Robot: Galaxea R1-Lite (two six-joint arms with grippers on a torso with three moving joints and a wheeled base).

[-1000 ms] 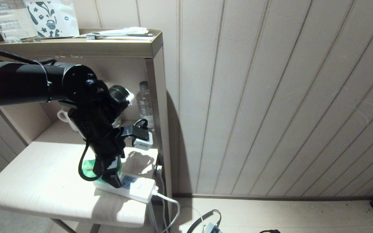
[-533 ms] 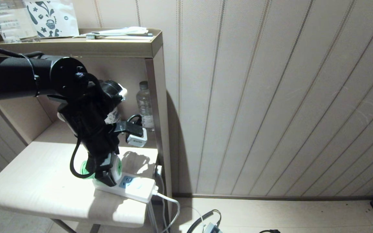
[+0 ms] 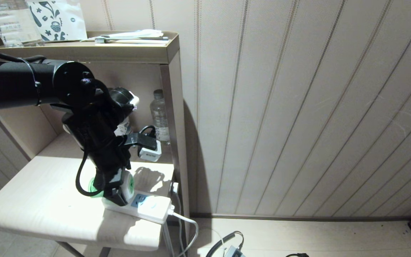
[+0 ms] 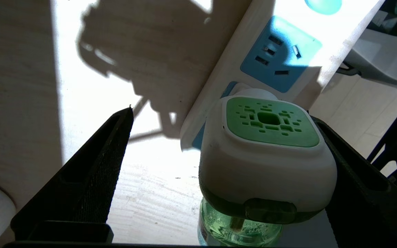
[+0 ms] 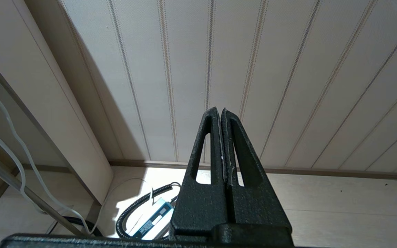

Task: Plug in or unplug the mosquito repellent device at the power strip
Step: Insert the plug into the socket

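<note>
Pale wood-grain tabletop [image 3: 41,200] fills the lower left of my head view, with a beige shelf unit [image 3: 120,53] standing over its back edge and a clear plastic water bottle [image 3: 160,114] tucked in the shelf's recess. My black left arm reaches in from the left and bends down over the table's right end. Lying there near the front edge is the flat white power strip with blue socket faces [image 3: 145,207], its white cord dropping off the table. Plugged into it, next to a free blue socket, sits the mosquito repellent device with its white rounded head, green square face and translucent green bottle [image 4: 267,158]. My left gripper [image 4: 226,162] straddles the device with its jaws spread wide: one finger [image 4: 357,186] lies right against the white head, the other stands well clear, so nothing is clamped. My right gripper [image 5: 223,137] hangs over the floor by the panelled wall, jaws pressed together and empty.
</note>
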